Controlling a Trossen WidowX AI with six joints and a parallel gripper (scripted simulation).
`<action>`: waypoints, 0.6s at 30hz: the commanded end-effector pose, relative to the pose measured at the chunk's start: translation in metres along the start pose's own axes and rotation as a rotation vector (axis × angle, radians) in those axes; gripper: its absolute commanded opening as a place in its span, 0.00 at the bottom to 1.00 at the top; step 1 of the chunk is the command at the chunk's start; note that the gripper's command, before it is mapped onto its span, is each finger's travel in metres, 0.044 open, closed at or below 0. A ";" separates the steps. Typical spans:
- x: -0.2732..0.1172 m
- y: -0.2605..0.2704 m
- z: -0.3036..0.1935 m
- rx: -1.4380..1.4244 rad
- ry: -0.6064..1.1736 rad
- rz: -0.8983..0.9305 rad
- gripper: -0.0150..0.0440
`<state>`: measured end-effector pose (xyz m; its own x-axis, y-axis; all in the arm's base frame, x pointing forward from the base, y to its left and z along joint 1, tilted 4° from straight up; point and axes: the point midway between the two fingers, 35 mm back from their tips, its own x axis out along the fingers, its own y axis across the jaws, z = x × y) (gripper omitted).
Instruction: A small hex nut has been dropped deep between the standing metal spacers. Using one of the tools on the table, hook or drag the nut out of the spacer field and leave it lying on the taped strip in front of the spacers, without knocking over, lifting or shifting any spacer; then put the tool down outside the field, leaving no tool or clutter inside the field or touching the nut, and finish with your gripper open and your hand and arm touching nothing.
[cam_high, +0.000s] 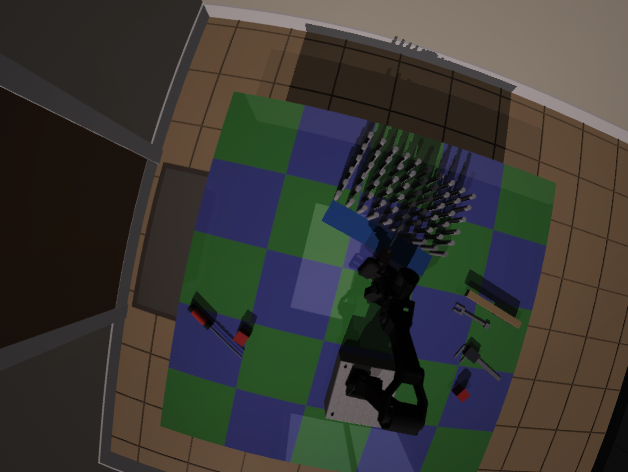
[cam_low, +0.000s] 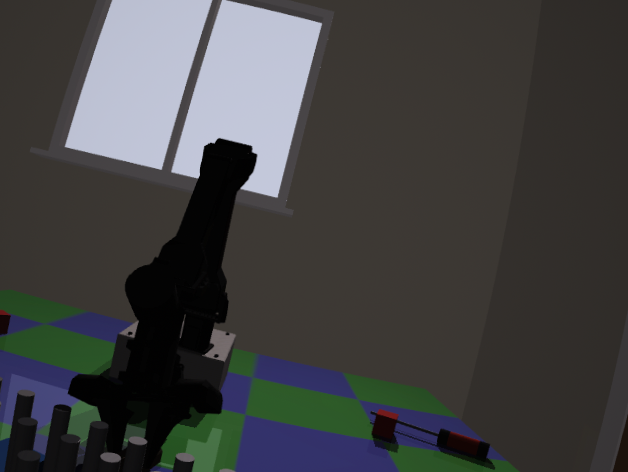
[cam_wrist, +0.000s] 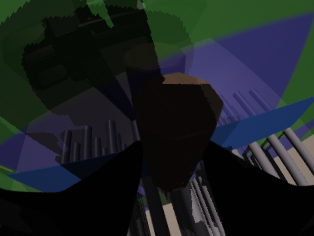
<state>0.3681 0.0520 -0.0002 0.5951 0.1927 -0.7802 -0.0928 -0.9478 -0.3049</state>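
Observation:
My gripper (cam_high: 389, 249) (cam_low: 137, 442) (cam_wrist: 172, 146) is shut on a tool with a brown handle (cam_wrist: 178, 116). The tool's dark shaft (cam_wrist: 160, 227) points down among the spacers. The gripper hangs low over the blue taped strip (cam_high: 345, 220) (cam_wrist: 266, 123), at the front edge of the field of standing grey spacers (cam_high: 406, 192) (cam_low: 60, 431) (cam_wrist: 280, 154). The spacers stand upright in rows. I cannot see the hex nut in any view; the arm and the spacers hide the floor of the field.
A red-handled rod tool (cam_high: 218, 329) (cam_low: 446, 439) and a red block (cam_high: 242, 337) (cam_low: 385, 423) lie at the left. At the right lie a wooden stick (cam_high: 492, 308), two grey metal tools (cam_high: 472, 315) (cam_high: 477, 357) and a second red block (cam_high: 461, 393). The arm's base (cam_high: 355, 395) stands at the front.

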 end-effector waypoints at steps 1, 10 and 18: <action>-0.002 0.000 0.001 0.002 0.005 0.000 0.25; -0.004 0.000 0.005 0.004 0.005 0.001 0.25; -0.006 0.001 0.010 0.005 0.005 0.002 0.25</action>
<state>0.3579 0.0528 -0.0019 0.5946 0.1932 -0.7805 -0.0909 -0.9483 -0.3041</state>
